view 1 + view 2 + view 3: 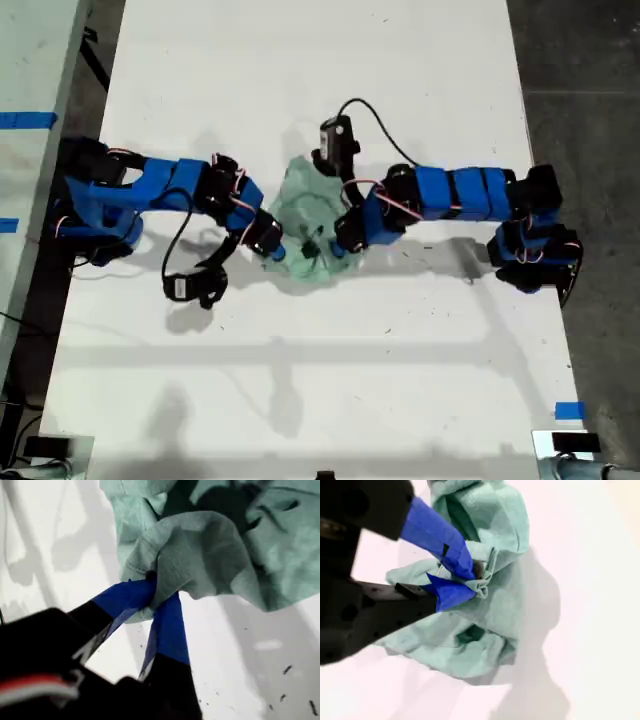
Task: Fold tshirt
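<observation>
- The tshirt point(305, 222) is held up bunched over the middle of the white table point(320, 380), with both blue arms holding it from the exterior view's left and right.
- A black cable point(375, 120) is looping above the tshirt.
- Bare tabletop is lying open toward the exterior view's top and bottom.

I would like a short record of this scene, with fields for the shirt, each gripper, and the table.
tshirt: pale mint-green tshirt, bunched and wrinkled, not spread flat, held up over the middle of the table
my first gripper: my first gripper is shut on a fold of the cloth
my second gripper: my second gripper is shut on a hem or edge of the cloth
arms: two blue arms reach in from the exterior view's left and right and meet at the shirt
table: white table, with blue tape near the exterior view's lower right corner
fold state: not yet folded
</observation>
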Controlling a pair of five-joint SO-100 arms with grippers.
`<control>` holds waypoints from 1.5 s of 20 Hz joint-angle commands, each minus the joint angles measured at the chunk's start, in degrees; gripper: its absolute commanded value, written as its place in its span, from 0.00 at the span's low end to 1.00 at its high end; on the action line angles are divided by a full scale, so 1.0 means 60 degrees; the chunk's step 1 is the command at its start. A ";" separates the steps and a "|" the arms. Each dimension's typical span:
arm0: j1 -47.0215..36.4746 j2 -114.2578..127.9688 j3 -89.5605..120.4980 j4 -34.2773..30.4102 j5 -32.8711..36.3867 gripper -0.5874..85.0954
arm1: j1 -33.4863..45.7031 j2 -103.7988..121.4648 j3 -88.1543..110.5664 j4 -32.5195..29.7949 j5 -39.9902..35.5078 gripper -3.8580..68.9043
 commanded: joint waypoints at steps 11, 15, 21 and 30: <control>-0.5698 0.0190 -0.1567 -0.0264 0.3560 0.26 | 0.5171 0.0806 0.0615 0.0117 -0.2666 0.18; -0.7676 0.1099 -0.1802 -0.0234 0.3589 0.39 | 0.7500 0.1714 0.0425 0.0308 -0.3618 0.46; -0.8994 0.3384 -0.0762 -0.0132 0.3589 0.39 | 1.0708 0.4761 0.1875 0.1626 -0.4351 0.41; -0.4453 1.1836 0.9829 -0.3325 0.0469 0.01 | 0.6108 1.3975 1.0737 0.1538 -0.1099 0.21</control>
